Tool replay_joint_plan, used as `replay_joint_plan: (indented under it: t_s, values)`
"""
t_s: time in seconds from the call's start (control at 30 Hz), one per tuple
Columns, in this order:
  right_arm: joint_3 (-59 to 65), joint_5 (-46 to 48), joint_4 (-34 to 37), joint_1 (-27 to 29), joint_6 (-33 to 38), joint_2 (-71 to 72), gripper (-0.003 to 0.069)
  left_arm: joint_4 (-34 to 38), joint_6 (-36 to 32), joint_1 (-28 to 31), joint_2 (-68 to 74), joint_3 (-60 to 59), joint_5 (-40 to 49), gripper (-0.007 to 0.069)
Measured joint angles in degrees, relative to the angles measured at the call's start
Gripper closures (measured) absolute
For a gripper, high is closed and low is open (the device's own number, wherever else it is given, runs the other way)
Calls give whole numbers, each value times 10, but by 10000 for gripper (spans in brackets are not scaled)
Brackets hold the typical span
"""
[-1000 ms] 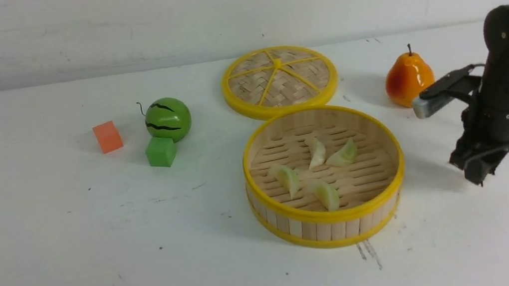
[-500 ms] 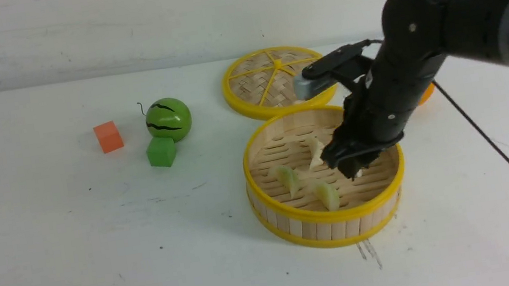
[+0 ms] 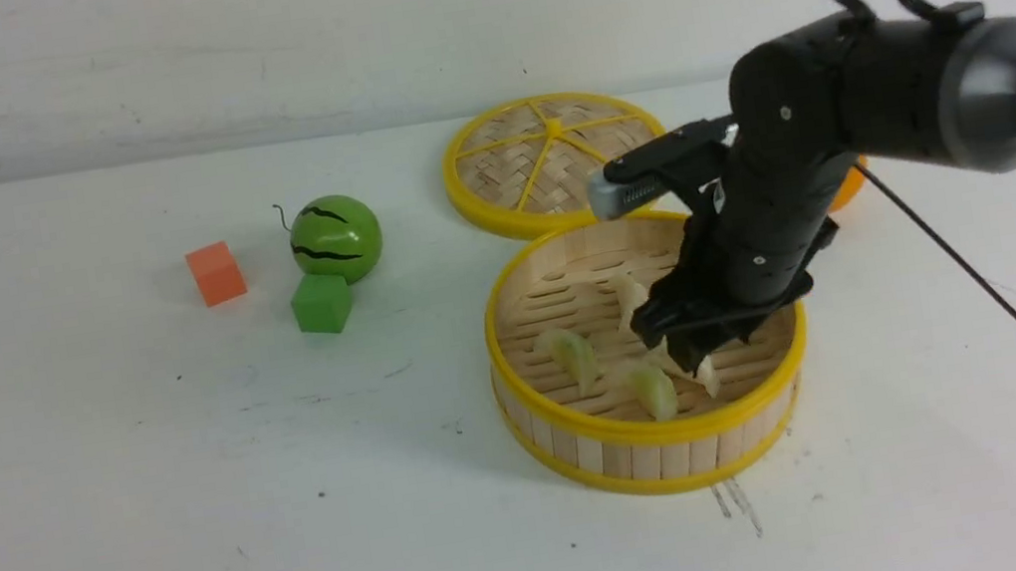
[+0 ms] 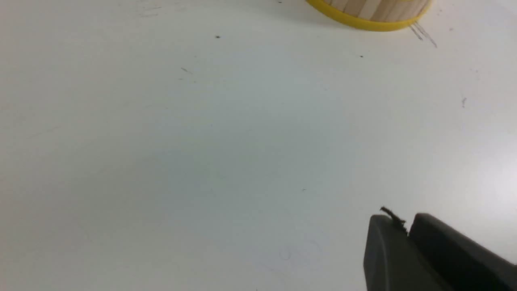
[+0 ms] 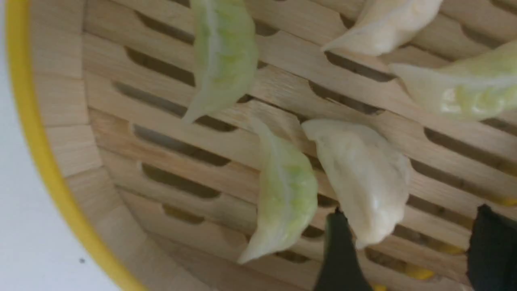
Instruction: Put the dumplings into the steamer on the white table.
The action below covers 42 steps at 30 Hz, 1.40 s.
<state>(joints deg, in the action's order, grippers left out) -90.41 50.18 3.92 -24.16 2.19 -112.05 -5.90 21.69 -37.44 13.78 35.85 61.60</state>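
The white table point(image 3: 147, 501) is observed to carry all items. The right arm point(image 3: 891, 87) is extended over the steamer point(image 3: 666, 463), which stands on the table near the middle, just in front of the flat woven lid point(image 3: 550, 158). A toy watermelon point(image 3: 336, 239) is placed well to the left of the steamer, with a green cube point(image 3: 321, 303) touching its front and an orange cube point(image 3: 215, 274) near its left. An orange pear point(image 3: 848, 186) is largely hidden behind the arm.

Five dumplings are counted in the right wrist view, all lying on the slatted floor inside the steamer: three pale green point(image 5: 224, 56) point(image 5: 286, 190) point(image 5: 464, 89) and two cream point(image 5: 383, 24) point(image 5: 359, 178).

The right gripper point(image 5: 416, 258) is held low inside the steamer with its jaws spread wide. One cream dumpling lies beside one finger, and nothing is gripped. The left gripper point(image 4: 408, 226) is seen above bare table, its jaws pressed together and holding nothing.
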Motion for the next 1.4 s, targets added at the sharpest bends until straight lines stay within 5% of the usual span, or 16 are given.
replay_joint_plan:
  t_s: [0.13,0.43,0.73,1.4]
  values:
    - [0,9,20,-7,23,78,304,-2,6,0,-66,-52,-49,553]
    - [100,-69,46,-52,37,312,665,-24,7,0,-130,-123,-215,547]
    - [299,-212,49,-68,39,558,679,-26,7,0,-130,-126,-220,537]
    - [409,-206,49,-68,41,784,666,-26,7,0,-130,-127,-210,515]
